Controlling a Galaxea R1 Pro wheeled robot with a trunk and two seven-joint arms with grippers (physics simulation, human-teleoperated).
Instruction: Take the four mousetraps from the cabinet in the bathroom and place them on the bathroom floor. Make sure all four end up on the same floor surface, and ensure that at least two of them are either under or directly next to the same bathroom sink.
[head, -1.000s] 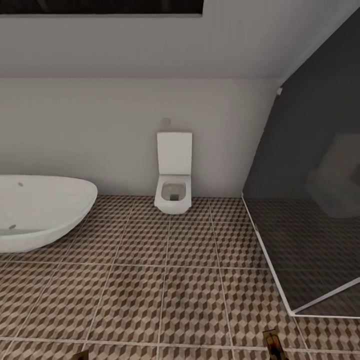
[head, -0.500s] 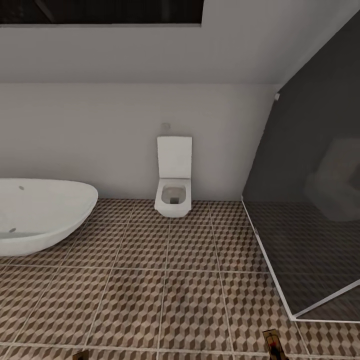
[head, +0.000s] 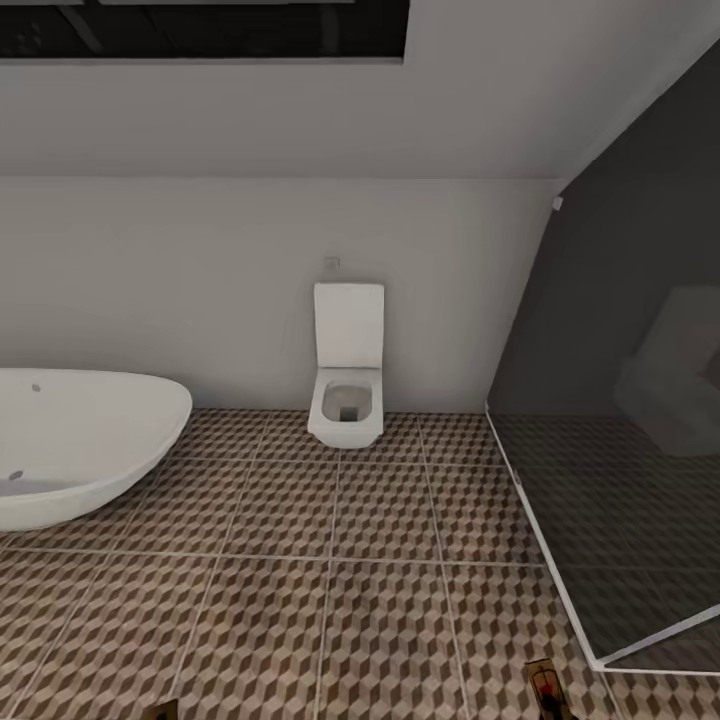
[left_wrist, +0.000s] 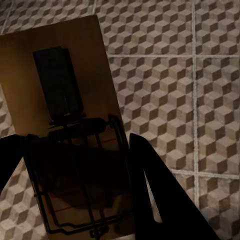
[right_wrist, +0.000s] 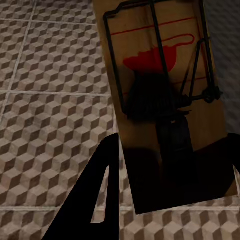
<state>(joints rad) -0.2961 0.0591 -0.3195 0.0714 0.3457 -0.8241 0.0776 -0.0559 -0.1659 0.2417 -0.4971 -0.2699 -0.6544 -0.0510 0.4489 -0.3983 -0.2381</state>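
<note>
Nearest, each gripper is clamped on a trap: the left gripper (left_wrist: 75, 190) has its dark fingers (left_wrist: 165, 200) pressed to either side of a mousetrap (left_wrist: 65, 100) above the bathroom floor (left_wrist: 175, 90), and the right gripper (right_wrist: 165, 200) pinches a second mousetrap (right_wrist: 160, 75), the one with red markings, the same way. In the head view that second trap peeks in at five o'clock by the frame's edge. Farther off, a white bathtub (head: 80, 445) sits at nine o'clock, a dark glass shower screen (head: 620, 400) at three o'clock, and a white toilet (head: 347, 385) against the far wall at twelve o'clock.
</note>
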